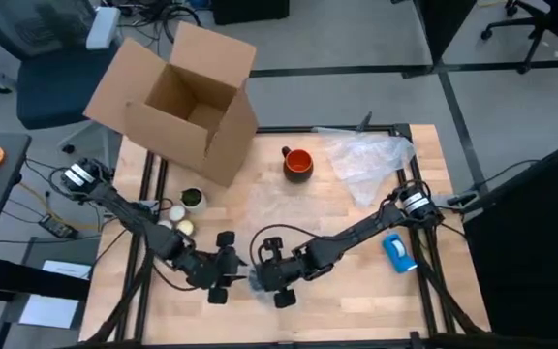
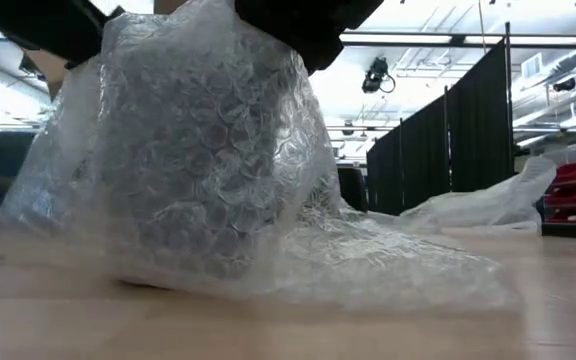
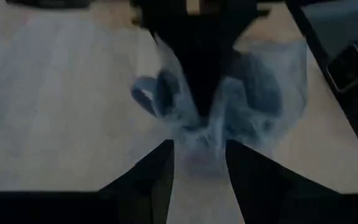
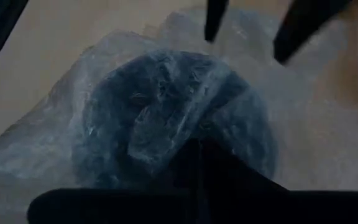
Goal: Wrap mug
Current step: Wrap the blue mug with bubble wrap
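A: Claws first, quick. Left?

B: Left claw (image 3: 199, 148) is at the lower centre of the high view. Its fingers (image 3: 159, 177) are spread apart, with their tips at the edge of the wrapped bundle (image 4: 166, 118). It isn't clamped on anything.

A: Right?

B: Right claw (image 4: 197, 152) faces it from the other side, lower centre. Its fingers are pressed together with hardly a slit, pinching the bundle's bubble film. In the left wrist view the film is gathered up around its tip.

A: What's inside the bundle?

B: Something dark and round under the clear bubble wrap. Can't tell more. It sits on the counter (image 1: 356, 296).

A: Where's the mug?

B: The mug (image 1: 298, 163) is at upper centre of the high view, on the counter and well apart from both claws. It's bare, with no film on it.

A: Which way does it point?

B: It's upright with its long axis vertical, and the orange mouth faces the overhead camera. The dark handle points to the frame's upper left.

A: Anything nearby?

B: A loose bubble wrap sheet (image 1: 368, 160) lies just right of it. An open cardboard box (image 1: 177, 102) is at upper left.
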Controlling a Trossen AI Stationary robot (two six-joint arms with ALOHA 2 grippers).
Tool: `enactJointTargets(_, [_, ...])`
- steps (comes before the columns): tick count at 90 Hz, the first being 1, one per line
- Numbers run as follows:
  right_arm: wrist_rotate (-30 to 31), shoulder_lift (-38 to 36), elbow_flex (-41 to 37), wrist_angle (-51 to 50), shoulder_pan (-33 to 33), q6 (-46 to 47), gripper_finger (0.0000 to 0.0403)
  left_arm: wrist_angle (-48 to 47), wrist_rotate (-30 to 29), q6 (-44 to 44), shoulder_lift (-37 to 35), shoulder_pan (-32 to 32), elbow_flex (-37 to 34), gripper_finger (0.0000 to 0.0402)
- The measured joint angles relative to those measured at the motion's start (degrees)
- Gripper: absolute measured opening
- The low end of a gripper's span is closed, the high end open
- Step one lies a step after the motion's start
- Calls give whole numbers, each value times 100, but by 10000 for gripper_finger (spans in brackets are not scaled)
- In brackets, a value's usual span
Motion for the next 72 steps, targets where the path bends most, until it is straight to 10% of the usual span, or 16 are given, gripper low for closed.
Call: enactJointTargets(72, [169, -17, 550, -697, 78, -112, 0, 1202, 647, 464, 627, 221, 4, 129])
